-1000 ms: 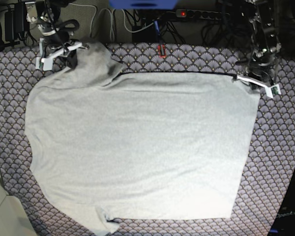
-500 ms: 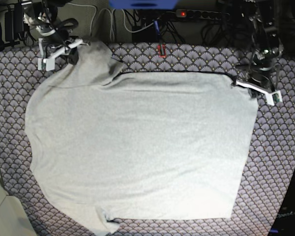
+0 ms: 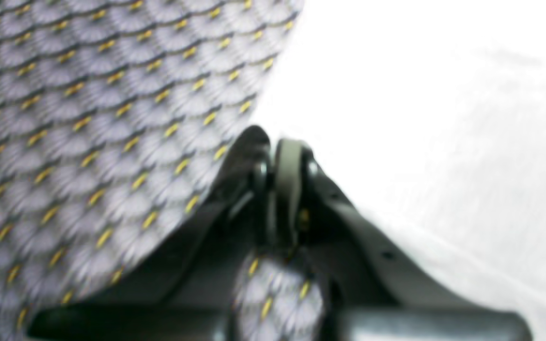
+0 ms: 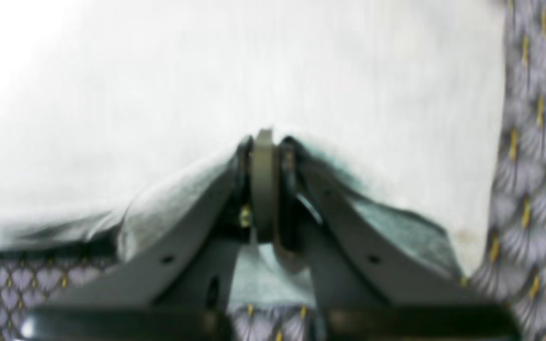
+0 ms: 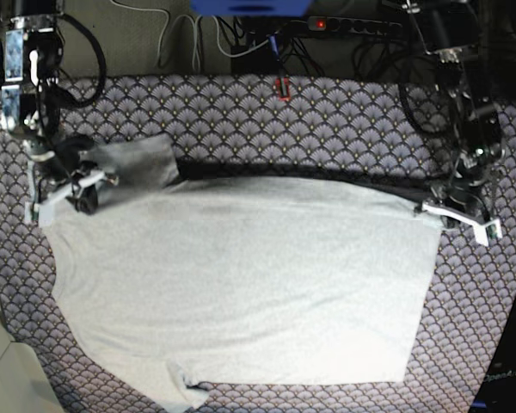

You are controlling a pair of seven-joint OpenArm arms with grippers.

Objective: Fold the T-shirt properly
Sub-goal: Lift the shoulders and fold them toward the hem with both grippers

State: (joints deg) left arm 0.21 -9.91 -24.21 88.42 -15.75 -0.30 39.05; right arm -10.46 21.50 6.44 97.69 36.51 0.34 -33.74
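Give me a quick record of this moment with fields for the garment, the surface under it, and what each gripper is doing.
garment: T-shirt, light grey, spread flat, far edge lifted and drawn toward the camera
surface: patterned tablecloth, purple-grey scallops, bare along the far side
left gripper: shut, at the shirt's far corner on the base view's right; the wrist view does not show whether cloth is pinched
right gripper: shut on the shirt's edge, cloth bunched around its fingers
background: cables and a power strip behind the table

Both wrist views are blurred; the T-shirt [image 5: 241, 284] looks bright white, with some folds and shading visible in the right one.
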